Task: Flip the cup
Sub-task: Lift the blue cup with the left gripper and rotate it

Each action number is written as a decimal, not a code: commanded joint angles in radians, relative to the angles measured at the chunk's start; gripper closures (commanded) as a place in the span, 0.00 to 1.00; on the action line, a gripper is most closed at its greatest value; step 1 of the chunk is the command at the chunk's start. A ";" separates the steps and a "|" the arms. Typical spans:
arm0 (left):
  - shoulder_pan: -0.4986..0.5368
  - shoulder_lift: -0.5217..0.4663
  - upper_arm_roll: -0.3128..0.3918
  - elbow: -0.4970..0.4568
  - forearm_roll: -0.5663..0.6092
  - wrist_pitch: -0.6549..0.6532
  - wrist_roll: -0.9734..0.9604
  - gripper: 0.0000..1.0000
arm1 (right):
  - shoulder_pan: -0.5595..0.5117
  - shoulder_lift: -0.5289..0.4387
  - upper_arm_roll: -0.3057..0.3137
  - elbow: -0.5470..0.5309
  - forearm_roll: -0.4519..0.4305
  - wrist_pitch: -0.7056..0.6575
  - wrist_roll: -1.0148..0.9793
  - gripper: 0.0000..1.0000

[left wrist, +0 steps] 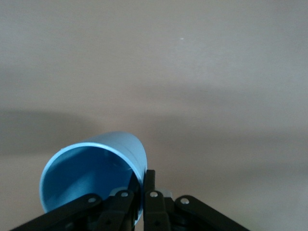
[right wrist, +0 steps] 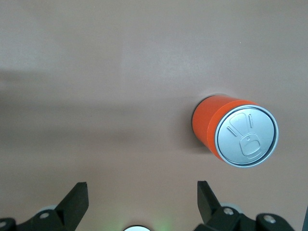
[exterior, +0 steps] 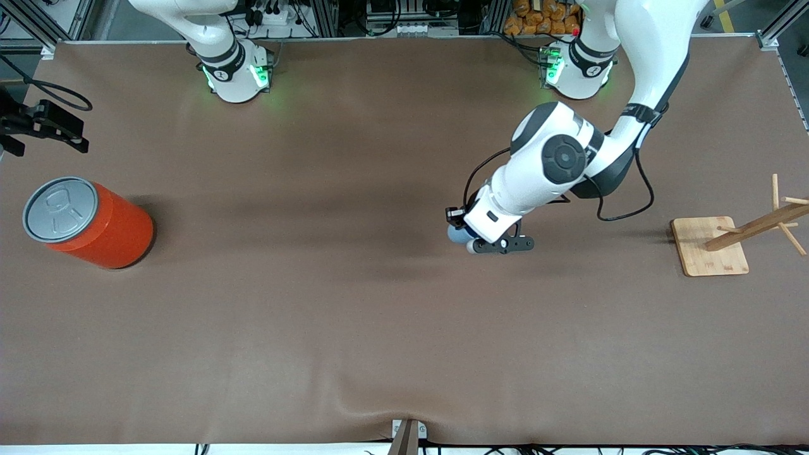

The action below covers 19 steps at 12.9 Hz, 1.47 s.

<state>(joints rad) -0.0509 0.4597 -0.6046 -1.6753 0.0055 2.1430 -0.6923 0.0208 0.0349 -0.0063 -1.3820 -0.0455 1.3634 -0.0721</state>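
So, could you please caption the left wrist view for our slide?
Left gripper fingers pinch the tilted light-blue cup by its rim.

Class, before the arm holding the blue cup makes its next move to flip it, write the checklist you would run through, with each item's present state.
1. Left gripper shut on the cup, pinching its rim wall: ok.
2. Cup off the table: ok; the left wrist view shows it tilted, mouth toward that camera.
3. Inside of the cup free of contents: ok.
4. Right gripper open and waiting above the orange can, away from the cup: ok.
5. Wooden rack apart from the left gripper: ok.
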 commanded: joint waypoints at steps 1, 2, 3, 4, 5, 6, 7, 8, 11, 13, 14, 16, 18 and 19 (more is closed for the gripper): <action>-0.075 -0.006 0.009 0.046 0.120 -0.097 -0.117 1.00 | -0.024 0.011 0.011 0.027 0.021 -0.020 -0.008 0.00; -0.081 -0.006 0.009 0.042 0.155 -0.098 -0.165 1.00 | -0.024 0.011 0.012 0.027 0.021 -0.020 -0.008 0.00; -0.101 0.000 0.009 0.039 0.186 -0.098 -0.200 1.00 | -0.024 0.011 0.011 0.027 0.021 -0.018 -0.008 0.00; -0.131 0.007 0.009 0.040 0.214 -0.098 -0.234 1.00 | -0.024 0.011 0.012 0.027 0.021 -0.020 -0.008 0.00; -0.145 0.011 0.009 0.042 0.240 -0.098 -0.293 1.00 | -0.025 0.011 0.011 0.026 0.021 -0.020 -0.008 0.00; -0.164 0.029 0.009 0.043 0.272 -0.097 -0.355 1.00 | -0.027 0.011 0.011 0.026 0.021 -0.020 -0.008 0.00; -0.190 0.040 0.009 0.042 0.309 -0.097 -0.396 1.00 | -0.025 0.011 0.011 0.026 0.021 -0.020 -0.006 0.00; -0.210 0.057 0.009 0.042 0.342 -0.098 -0.445 1.00 | -0.025 0.013 0.012 0.026 0.021 -0.020 -0.006 0.00; -0.247 0.091 0.009 0.045 0.395 -0.097 -0.519 1.00 | -0.025 0.013 0.011 0.026 0.021 -0.020 -0.006 0.00; -0.259 0.108 0.011 0.039 0.428 -0.097 -0.548 1.00 | -0.025 0.011 0.012 0.026 0.021 -0.020 -0.006 0.00; -0.268 0.122 0.009 0.043 0.447 -0.097 -0.578 1.00 | -0.025 0.013 0.012 0.026 0.022 -0.020 -0.006 0.00; -0.280 0.163 0.011 0.046 0.462 -0.086 -0.592 1.00 | -0.021 0.011 0.011 0.026 0.021 -0.020 -0.005 0.00; -0.288 0.197 0.011 0.046 0.503 -0.083 -0.602 1.00 | -0.024 0.011 0.011 0.026 0.021 -0.021 -0.006 0.00; -0.293 0.206 0.011 0.046 0.523 -0.083 -0.622 1.00 | -0.024 0.011 0.011 0.026 0.021 -0.021 -0.005 0.00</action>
<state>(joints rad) -0.3258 0.6355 -0.5972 -1.6520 0.4747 2.0637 -1.2688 0.0134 0.0353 -0.0058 -1.3818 -0.0408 1.3595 -0.0721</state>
